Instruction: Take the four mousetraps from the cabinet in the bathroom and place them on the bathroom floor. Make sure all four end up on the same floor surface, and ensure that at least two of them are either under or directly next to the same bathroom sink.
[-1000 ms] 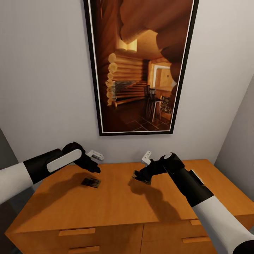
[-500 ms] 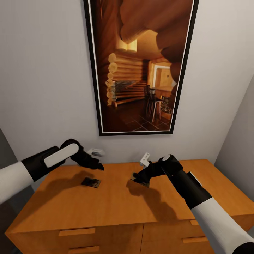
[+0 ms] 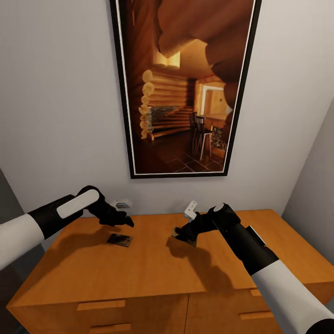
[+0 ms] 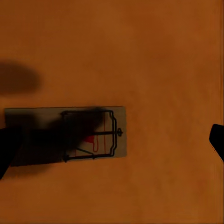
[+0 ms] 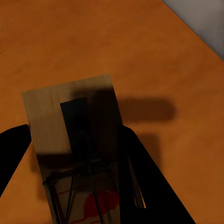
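Note:
One mousetrap (image 3: 119, 240) lies flat on the orange-brown cabinet (image 3: 139, 273), left of centre. My left gripper (image 3: 124, 222) hovers just above it, open. In the left wrist view this mousetrap (image 4: 65, 135) lies between and below the spread fingertips (image 4: 217, 140), offset toward one of them. My right gripper (image 3: 180, 233) is shut on a second mousetrap (image 3: 186, 237), held slightly above the cabinet top near its middle. The right wrist view has that mousetrap (image 5: 74, 126) between the two dark fingers (image 5: 140, 172), its shadow falling on the wood.
A tall framed picture (image 3: 183, 88) hangs on the grey wall behind the cabinet. Drawer handles (image 3: 101, 305) line the cabinet front. A side wall (image 3: 315, 176) stands close on the right.
My left arm has drawn back slightly to the left, its gripper staying over the lying mousetrap. The right gripper shifted a little to the left and toward the front with its mousetrap, then held still.

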Controlling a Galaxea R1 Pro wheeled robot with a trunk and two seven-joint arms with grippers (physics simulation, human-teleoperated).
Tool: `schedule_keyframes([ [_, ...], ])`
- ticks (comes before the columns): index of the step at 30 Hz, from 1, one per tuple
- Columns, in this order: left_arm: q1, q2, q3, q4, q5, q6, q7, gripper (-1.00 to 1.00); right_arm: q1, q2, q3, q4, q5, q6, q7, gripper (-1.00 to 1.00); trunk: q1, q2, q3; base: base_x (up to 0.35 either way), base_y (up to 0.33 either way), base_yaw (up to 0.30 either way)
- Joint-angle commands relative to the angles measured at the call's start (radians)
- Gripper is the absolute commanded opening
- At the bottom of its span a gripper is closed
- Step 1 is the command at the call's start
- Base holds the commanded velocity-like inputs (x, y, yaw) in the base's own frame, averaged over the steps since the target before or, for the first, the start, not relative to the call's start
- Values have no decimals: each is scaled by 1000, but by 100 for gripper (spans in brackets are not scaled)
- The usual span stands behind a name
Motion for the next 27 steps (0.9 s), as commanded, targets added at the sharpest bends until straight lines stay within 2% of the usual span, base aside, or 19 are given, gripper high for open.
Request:
schedule_keyframes([
  [1, -2, 0, -2, -2, 14, -1, 9, 100, -1, 0, 1, -1, 10, 2, 8, -100, 0, -1, -1, 0, 0, 0],
  [5, -2, -1, 0, -3, 30, -2, 9, 100, -1, 0, 1, -1, 10, 1, 9, -100, 0, -1, -1, 0, 0, 0],
  [10, -2, -6, 1, -1, 69, -7, 9, 100, -1, 0, 1, -1, 9, 0, 10, -100, 0, -1, -1, 0, 0, 0],
  [14, -2, -9, 1, 0, 93, -37, 9, 100, -1, 0, 1, -1, 9, 0, 11, -100, 0, -1, -1, 0, 0, 0],
  [22, -2, -10, 11, 3, 102, -74, 32, 100, -1, 0, 1, -1, 9, -1, 12, -100, 0, -1, -1, 0, 0, 0],
  [25, -2, -10, 23, 3, 102, -82, 107, 100, -1, 0, 1, -1, 9, -2, 12, -100, 0, -1, -1, 0, 0, 0],
  [27, -2, -14, 45, -1, 107, -90, 228, 100, -1, 0, 1, -1, 9, -3, 12, -100, 0, -1, -1, 0, 0, 0],
])
